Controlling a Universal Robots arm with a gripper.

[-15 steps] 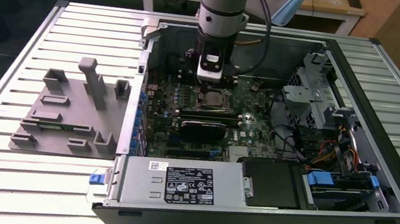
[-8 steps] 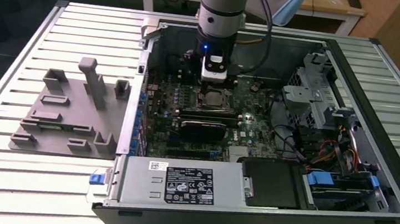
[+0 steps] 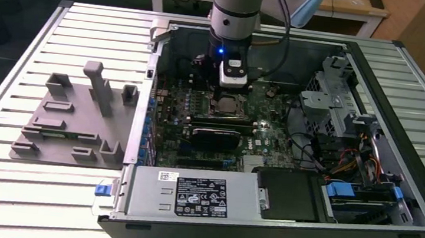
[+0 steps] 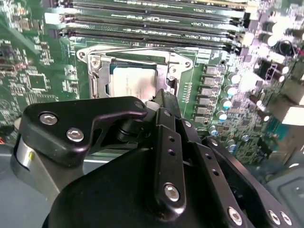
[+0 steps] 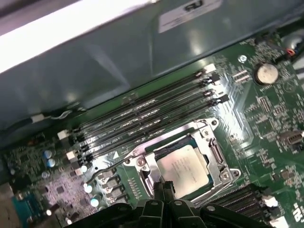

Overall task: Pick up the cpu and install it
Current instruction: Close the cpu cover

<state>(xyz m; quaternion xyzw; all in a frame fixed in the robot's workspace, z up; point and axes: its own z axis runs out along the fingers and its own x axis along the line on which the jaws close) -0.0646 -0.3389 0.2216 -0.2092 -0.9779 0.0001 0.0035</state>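
My pincer (image 5: 163, 185) is closed and empty just above the cpu (image 5: 185, 166) lying in its socket (image 5: 217, 156), so I'd go level and light.

Cpu (image 5: 184, 166): smooth, dull-silver metal lid. Socket frame (image 5: 217, 156): bright bare metal. Tool (image 5: 161, 186): matt black. Table (image 3: 14, 45): ribbed metal.

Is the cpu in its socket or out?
In. The cpu lies flat within the metal socket frame on the motherboard.
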